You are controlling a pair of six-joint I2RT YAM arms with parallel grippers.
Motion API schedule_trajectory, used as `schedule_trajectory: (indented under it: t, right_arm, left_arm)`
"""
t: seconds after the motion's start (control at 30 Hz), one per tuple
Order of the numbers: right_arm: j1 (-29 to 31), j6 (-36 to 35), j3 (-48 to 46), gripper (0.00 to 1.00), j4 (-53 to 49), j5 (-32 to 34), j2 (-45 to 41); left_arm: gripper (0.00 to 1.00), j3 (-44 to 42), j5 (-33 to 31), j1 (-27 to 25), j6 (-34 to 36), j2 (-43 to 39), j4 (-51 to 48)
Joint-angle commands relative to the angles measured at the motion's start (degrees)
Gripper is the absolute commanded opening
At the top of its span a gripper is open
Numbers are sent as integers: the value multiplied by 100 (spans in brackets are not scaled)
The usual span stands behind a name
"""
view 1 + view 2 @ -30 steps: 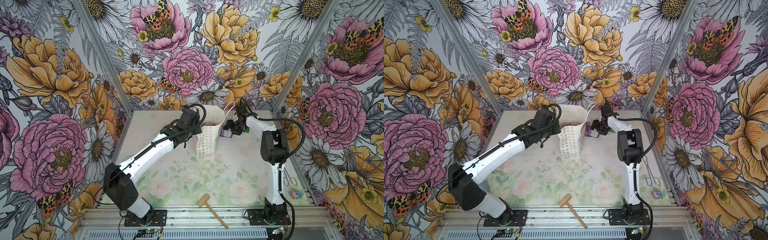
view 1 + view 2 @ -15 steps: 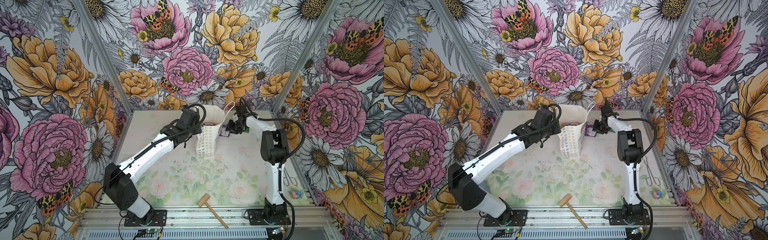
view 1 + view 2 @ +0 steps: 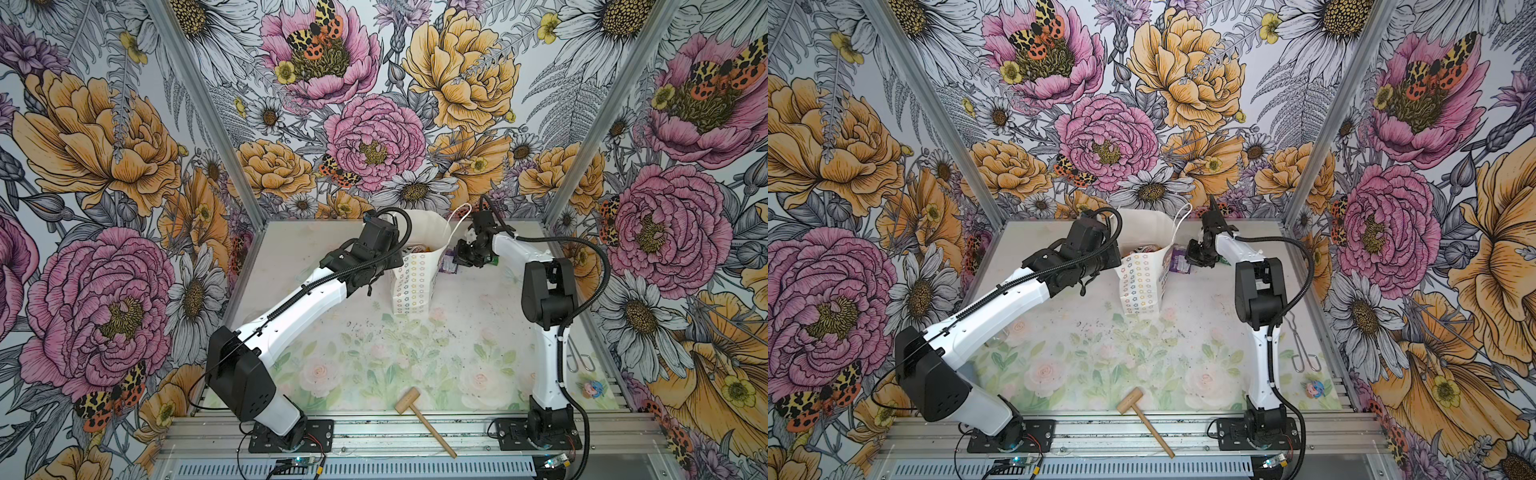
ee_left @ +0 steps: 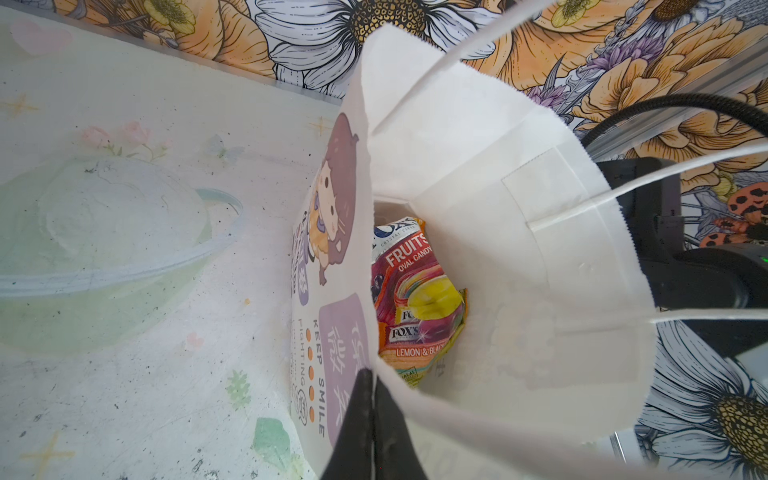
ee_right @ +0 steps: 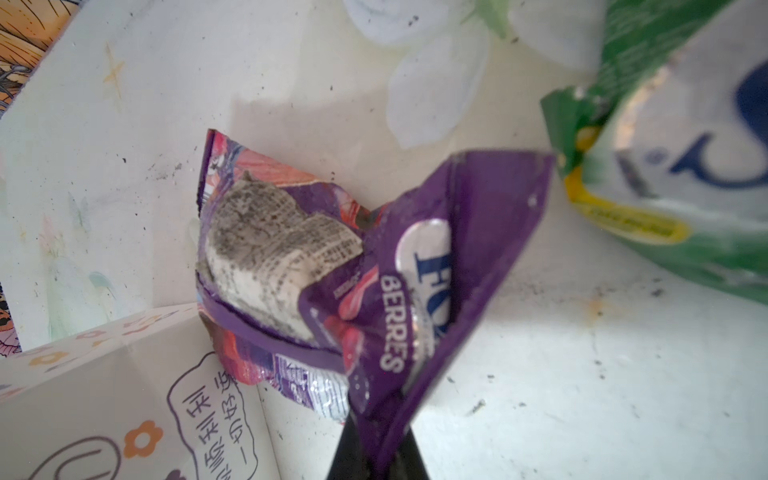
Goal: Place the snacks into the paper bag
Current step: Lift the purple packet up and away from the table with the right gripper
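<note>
Paper bag stands upright near the back of the table, mouth open, with one FOX'S fruits packet at its bottom. I see my left gripper pinched together on the bag's rim. My right gripper is clamped on a corner of the purple packet, just beside the bag on its right in both top views. A green packet lies near it. The wooden mallet lies at the front, well apart.

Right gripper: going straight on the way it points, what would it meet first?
Beyond the purple packet it grips, the right gripper would probably meet the table; the paper bag and green packet lie off that line. Depth unclear.
</note>
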Motion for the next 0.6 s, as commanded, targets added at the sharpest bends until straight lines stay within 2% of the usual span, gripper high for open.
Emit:
schedule_trajectory:
  t: [0.0, 0.57]
  right_arm:
    - [-17, -222, -86, 0, 19, -232, -297]
    - [-134, -729, -460, 0, 66, -863, -1208]
  left_arm:
    - [0, -47, 63, -15, -60, -210, 163]
    - [0, -71, 51, 10, -74, -168, 163]
